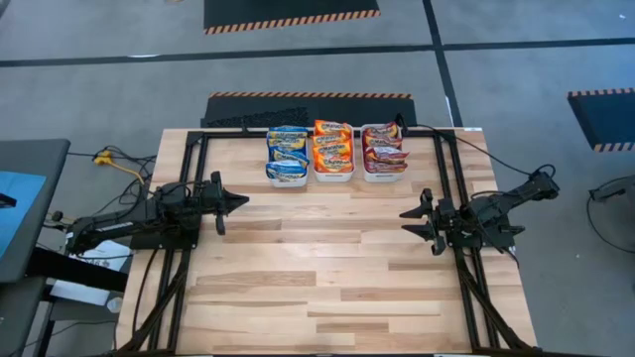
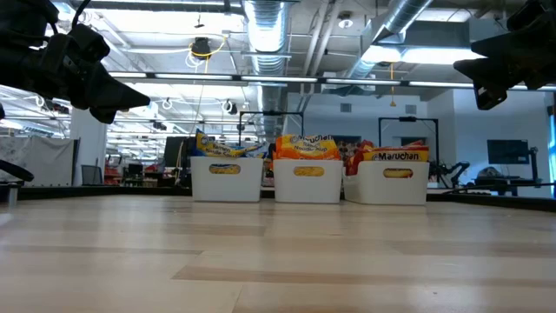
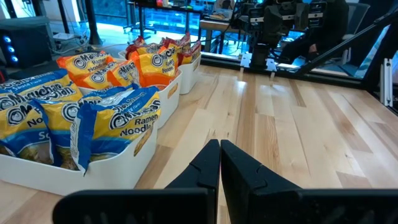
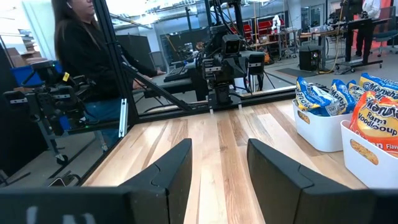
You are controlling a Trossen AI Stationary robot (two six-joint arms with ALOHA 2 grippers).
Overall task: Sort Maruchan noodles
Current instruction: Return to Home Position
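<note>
Maruchan noodles [image 1: 332, 149]: every pack I see sits in one of 3 white bins, set in a row at the far edge of the table [image 1: 327, 268], approx. mid-width.
- Blue packs [image 1: 287, 147] in left bin [image 1: 287, 183].
- Orange packs [image 1: 332, 142] in center bin [image 1: 332, 179].
- Dark red packs [image 1: 383, 145] in right bin [image 1: 382, 178].

Low view: packs stand or lean on edge, with tops poking above the rims. Bins are just beside one another; I can't tell if the walls touch.

Left gripper [image 1: 241, 201]: over the left part of the table, pointing twd the middle. It is up off the wood, since the low view shows it high at upper left. Jaws closed, fingers [image 3: 249, 174] pressed together w/ nothing between them. Left wrist view looks past them at the blue packs, near side.

Right gripper [image 1: 407, 222]: over the right part of the table, pointing back twd the left arm, also raised. Jaws partly open w/ bare wood showing in the gap, holding nothing.

Both grippers are well apart from the bins and from each other.

A person [image 4: 81, 50] in a dark top shows in the right wrist view, beyond the table, behind the left arm's side.
</note>
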